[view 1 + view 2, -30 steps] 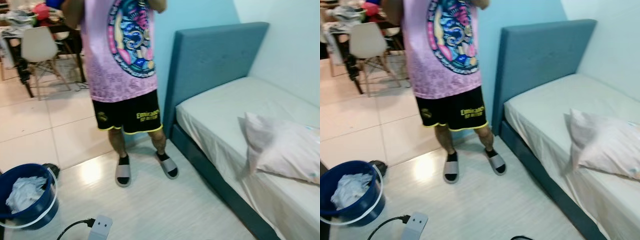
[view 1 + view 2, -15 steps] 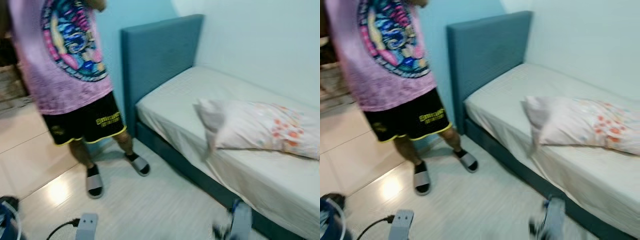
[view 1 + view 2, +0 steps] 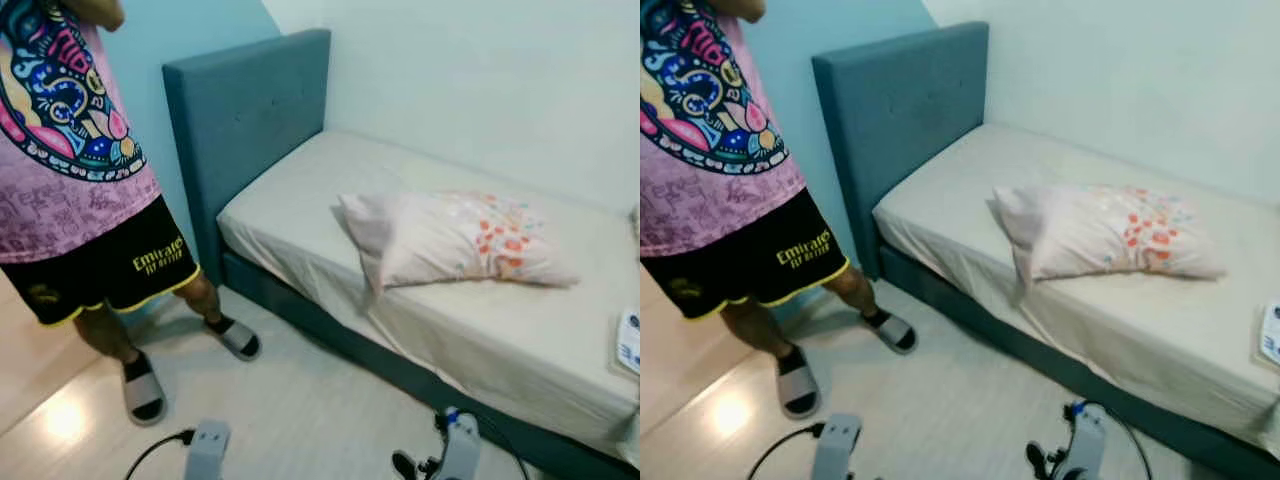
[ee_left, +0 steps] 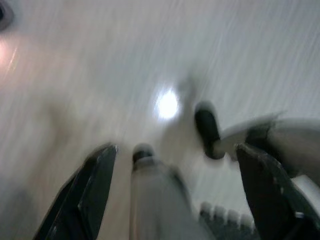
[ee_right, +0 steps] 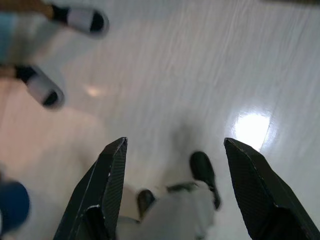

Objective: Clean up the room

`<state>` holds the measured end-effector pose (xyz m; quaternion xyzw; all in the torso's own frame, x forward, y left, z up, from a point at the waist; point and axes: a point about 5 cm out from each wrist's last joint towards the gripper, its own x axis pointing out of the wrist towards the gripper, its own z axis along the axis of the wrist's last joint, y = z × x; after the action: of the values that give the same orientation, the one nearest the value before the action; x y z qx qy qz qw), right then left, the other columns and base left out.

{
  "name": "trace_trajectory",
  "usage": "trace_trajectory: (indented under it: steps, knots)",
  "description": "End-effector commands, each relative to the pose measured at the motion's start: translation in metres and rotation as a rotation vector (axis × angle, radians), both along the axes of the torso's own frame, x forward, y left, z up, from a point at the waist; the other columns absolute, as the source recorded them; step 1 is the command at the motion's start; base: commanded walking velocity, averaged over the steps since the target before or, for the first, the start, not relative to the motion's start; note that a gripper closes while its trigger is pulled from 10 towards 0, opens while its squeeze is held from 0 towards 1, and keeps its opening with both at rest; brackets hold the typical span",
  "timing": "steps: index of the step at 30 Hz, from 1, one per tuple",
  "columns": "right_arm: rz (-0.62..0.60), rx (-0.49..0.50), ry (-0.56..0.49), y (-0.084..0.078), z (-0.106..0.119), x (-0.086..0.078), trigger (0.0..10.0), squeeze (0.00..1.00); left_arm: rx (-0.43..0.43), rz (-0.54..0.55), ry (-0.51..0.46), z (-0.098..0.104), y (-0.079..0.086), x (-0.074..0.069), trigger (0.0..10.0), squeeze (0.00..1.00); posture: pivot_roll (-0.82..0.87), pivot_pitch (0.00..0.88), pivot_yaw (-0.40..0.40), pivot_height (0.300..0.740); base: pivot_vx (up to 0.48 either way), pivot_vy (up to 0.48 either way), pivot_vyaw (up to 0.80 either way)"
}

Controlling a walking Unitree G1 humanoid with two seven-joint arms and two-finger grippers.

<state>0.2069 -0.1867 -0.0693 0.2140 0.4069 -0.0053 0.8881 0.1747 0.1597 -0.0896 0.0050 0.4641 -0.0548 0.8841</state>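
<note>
A pale pillow [image 3: 450,240] with orange flower print lies across the white mattress [image 3: 290,200] of a bed with a blue-grey headboard [image 3: 245,110]. A small white and blue item [image 3: 630,340] rests at the mattress's right edge. Both silver arms hang low over the pale floor: the left arm [image 3: 207,452] and the right arm [image 3: 458,450]. In the wrist views my left gripper [image 4: 175,150] and right gripper [image 5: 175,141] are both open, with nothing between the fingers, pointing down at the floor.
A person [image 3: 70,200] in a pink shirt, black shorts and grey sandals [image 3: 145,390] stands at the left, close to the headboard. The sandals [image 5: 45,90] also show beyond my right gripper. A blue shape [image 5: 12,205] sits at that view's corner. Floor lies open along the bed.
The camera has swung right: the blue bucket and the dining area have left the picture, and the bed and pillow now sit in the middle. Both arms are in view at the bottom.
</note>
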Motion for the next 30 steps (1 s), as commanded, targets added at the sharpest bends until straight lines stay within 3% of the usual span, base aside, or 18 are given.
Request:
trace_trajectory:
  steps: [1, 13, 16, 24, 30]
  knots:
    - [0.007, 0.029, 0.040, 0.005, -0.006, -0.010, 10.0, 0.00, 0.001, -0.006, 0.025, -0.003, -0.002, -0.007, 10.0, 0.00, 0.08, 0.022, -0.054, 0.721, 0.000, 0.000, -0.73]
    - [0.005, 0.023, 0.057, 0.005, -0.008, -0.013, 10.0, 0.00, -0.028, -0.028, 0.017, -0.003, -0.033, -0.005, 10.0, 0.00, 0.08, 0.023, -0.048, 0.721, 0.000, 0.000, -0.72]
    - [0.005, 0.024, 0.057, 0.005, -0.008, -0.013, 10.0, 0.00, -0.028, -0.028, 0.016, -0.003, -0.033, -0.005, 10.0, 0.00, 0.08, 0.023, -0.048, 0.721, 0.000, 0.000, -0.71]
    - [0.003, 0.031, 0.060, 0.006, -0.009, -0.014, 10.0, 0.00, -0.018, -0.018, 0.006, -0.002, -0.017, -0.004, 10.0, 0.00, 0.08, 0.026, -0.045, 0.721, 0.000, 0.000, -0.71]
    - [0.004, 0.032, 0.062, 0.006, -0.009, -0.014, 10.0, 0.00, -0.022, -0.007, -0.049, 0.008, -0.016, 0.018, 10.0, 0.00, 0.08, 0.026, -0.045, 0.721, 0.000, 0.000, -0.71]
